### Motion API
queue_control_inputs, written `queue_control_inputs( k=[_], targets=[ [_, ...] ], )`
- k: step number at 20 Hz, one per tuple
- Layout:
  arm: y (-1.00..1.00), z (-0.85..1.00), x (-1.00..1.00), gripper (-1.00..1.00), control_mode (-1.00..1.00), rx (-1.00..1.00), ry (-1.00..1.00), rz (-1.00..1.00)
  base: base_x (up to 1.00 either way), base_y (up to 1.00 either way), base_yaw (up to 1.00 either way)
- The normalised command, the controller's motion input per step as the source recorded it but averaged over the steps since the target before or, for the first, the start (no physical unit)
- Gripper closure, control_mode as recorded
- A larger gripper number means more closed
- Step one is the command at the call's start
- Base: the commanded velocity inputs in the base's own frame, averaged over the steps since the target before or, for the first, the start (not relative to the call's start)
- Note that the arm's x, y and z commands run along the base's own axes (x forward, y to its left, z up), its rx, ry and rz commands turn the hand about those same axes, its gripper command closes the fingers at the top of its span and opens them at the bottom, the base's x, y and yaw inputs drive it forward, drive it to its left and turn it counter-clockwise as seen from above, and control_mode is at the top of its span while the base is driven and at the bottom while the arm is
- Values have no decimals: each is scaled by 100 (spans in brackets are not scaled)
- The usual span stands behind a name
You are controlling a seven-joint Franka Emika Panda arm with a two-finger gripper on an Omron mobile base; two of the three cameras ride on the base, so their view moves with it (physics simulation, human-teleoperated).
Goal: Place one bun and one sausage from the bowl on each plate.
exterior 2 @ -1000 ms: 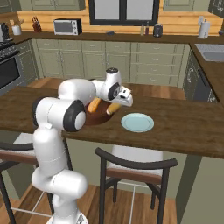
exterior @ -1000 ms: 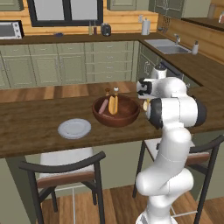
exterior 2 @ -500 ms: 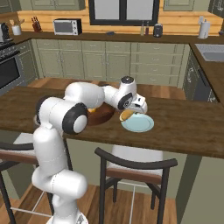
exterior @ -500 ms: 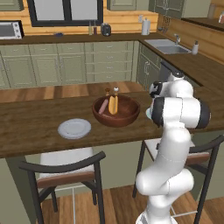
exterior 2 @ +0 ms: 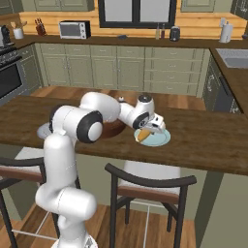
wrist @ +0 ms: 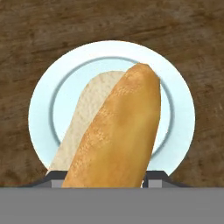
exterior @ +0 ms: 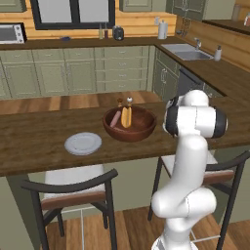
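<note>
Over blue-green plate [wrist: 179,109], bun [wrist: 118,131] gripped

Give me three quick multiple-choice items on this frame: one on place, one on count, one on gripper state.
1. Where is the held bun?
A. over the blue-green plate
B. in the bowl
C. on the grey-white plate

2. How many plates sit on the counter?
A. one
B. two
C. three

3. The gripper is
A. open, holding nothing
B. shut on the bun
C. shut on a sausage

Answers:
1 A, the hand view shows the plate right behind the bun.
2 B, one on each side of the bowl.
3 B, the bun hangs from it.
</note>
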Motion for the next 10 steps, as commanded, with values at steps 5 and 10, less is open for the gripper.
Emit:
queue_control_inputs(
  k=[5, 10],
  targets=[
    [-17, -25, 29, 100, -100, 0, 0, 1, 0, 0, 0],
    [-32, -1, 51, 100, -100, 7, 0, 4, 0, 0, 0]
  ],
)
